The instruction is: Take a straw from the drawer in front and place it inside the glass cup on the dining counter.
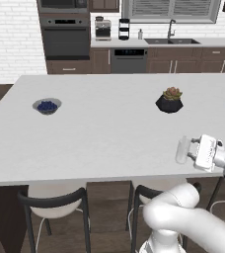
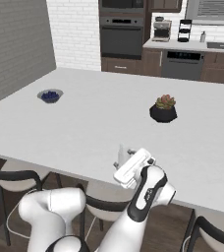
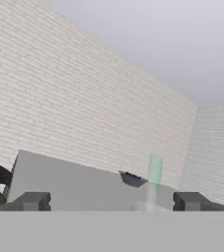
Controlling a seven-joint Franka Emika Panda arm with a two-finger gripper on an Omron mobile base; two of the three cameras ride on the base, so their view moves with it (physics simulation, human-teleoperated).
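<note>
Clear glass cup (image 1: 182,149) stands upright near the dining counter (image 1: 99,133) edge

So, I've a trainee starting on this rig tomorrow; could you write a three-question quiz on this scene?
1. True or false: the claw is shut on the cup.
2. What stands nearest the cup on the counter? A) bowl of berries B) potted plant C) kettle
3. Fill in: the claw faces the cup from the ____ , not from above.

Key
1. False: in the hand view its fingers stand wide apart, with the cup between them and untouched.
2. B: the plant is closer; the bowl sits far across the counter.
3. Side: the hand lies level at the counter's near edge.
</note>
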